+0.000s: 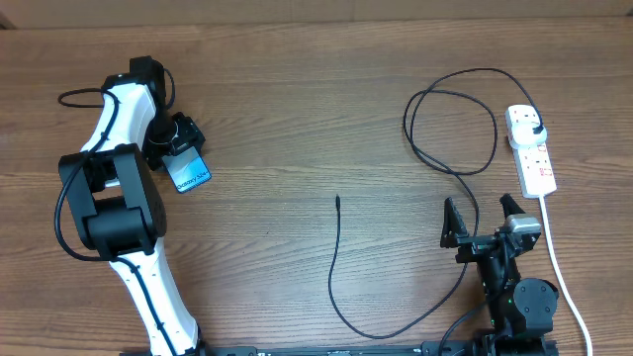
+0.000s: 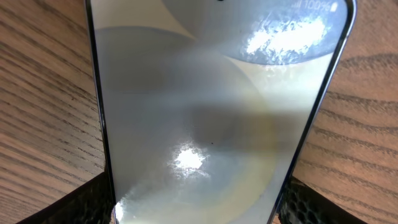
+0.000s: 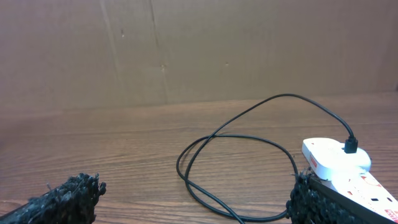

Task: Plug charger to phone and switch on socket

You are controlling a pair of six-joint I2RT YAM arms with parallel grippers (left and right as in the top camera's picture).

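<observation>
The phone [image 1: 188, 174] lies at the left of the table, its pale glossy screen [image 2: 205, 112] filling the left wrist view. My left gripper [image 1: 183, 158] [image 2: 199, 208] is shut on it, with the fingers [image 2: 87, 205] against both long edges. The charger [image 1: 455, 129] loops across the right half, its connector tip [image 1: 338, 200] lying free mid-table and its black plug [image 1: 534, 132] [image 3: 351, 146] seated in the white socket [image 1: 531, 148] [image 3: 339, 165]. My right gripper [image 1: 483, 220] [image 3: 193, 202] stands open, holding nothing, just short of the cable loop [image 3: 236, 140] and beside the socket.
The socket's white cord [image 1: 562, 277] runs down the right side toward the front edge, past the right arm's base [image 1: 519, 302]. A brown wall [image 3: 186, 50] backs the table. The left arm [image 1: 119, 188] covers the table's left side.
</observation>
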